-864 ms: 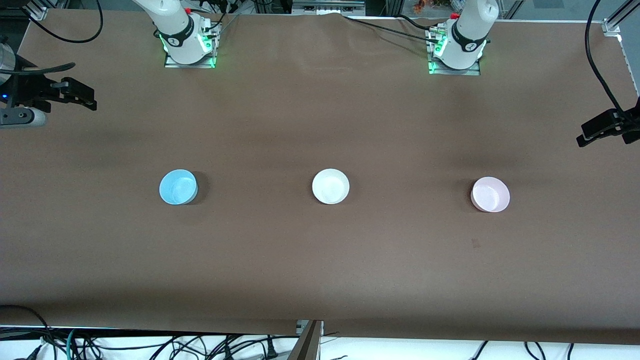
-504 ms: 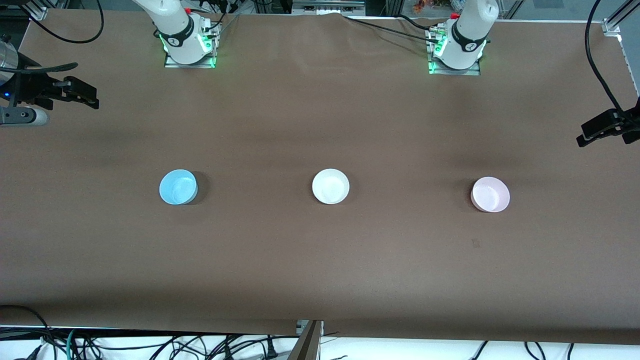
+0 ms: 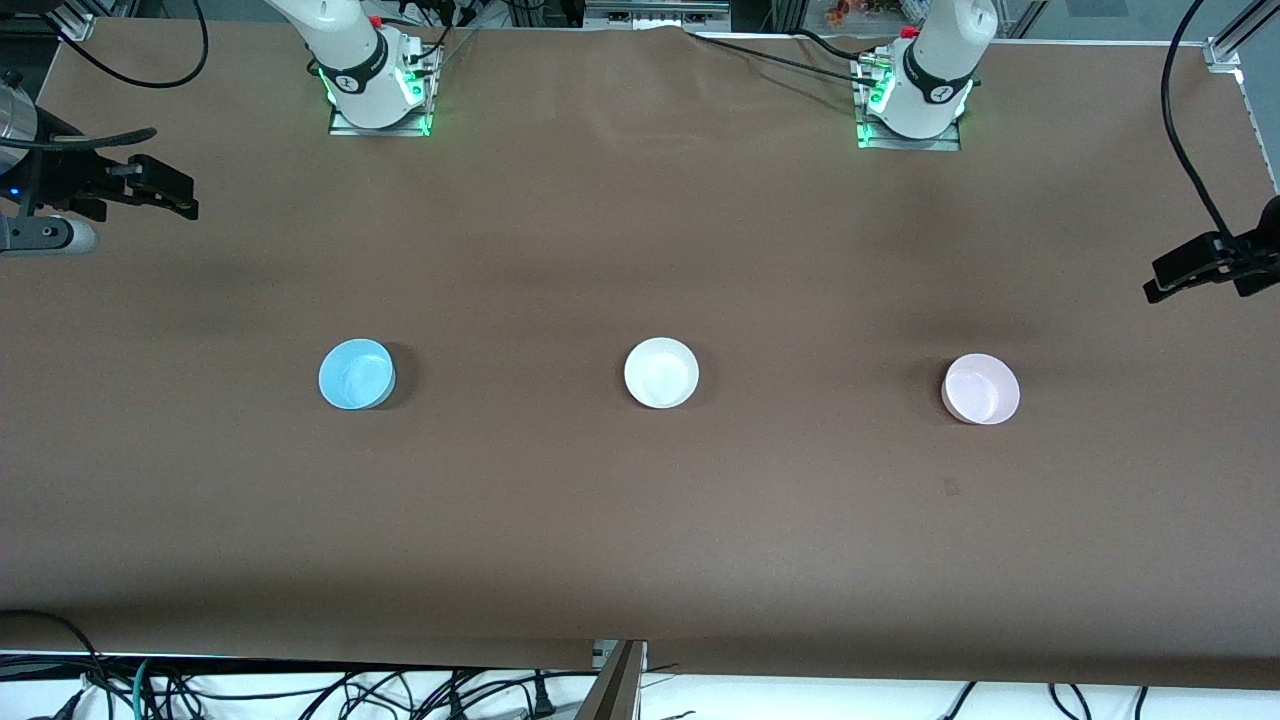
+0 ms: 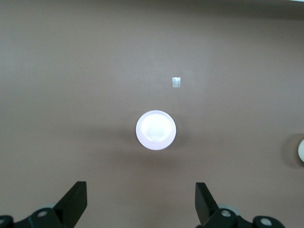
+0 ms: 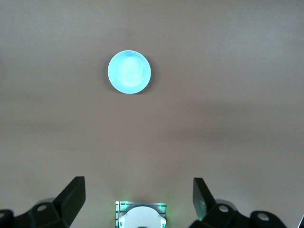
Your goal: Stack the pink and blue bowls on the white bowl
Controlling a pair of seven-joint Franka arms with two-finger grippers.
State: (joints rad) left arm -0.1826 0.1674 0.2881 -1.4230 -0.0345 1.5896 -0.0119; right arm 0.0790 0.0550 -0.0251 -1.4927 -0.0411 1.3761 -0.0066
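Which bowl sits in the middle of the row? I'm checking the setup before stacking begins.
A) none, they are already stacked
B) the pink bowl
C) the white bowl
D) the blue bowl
C: in the front view the white bowl stands alone on the table between the blue bowl, toward the right arm's end, and the pink bowl, toward the left arm's end.

Blue bowl (image 3: 356,374), white bowl (image 3: 661,372), pink bowl (image 3: 981,388) in row (well apart) on table (image 3: 640,520).
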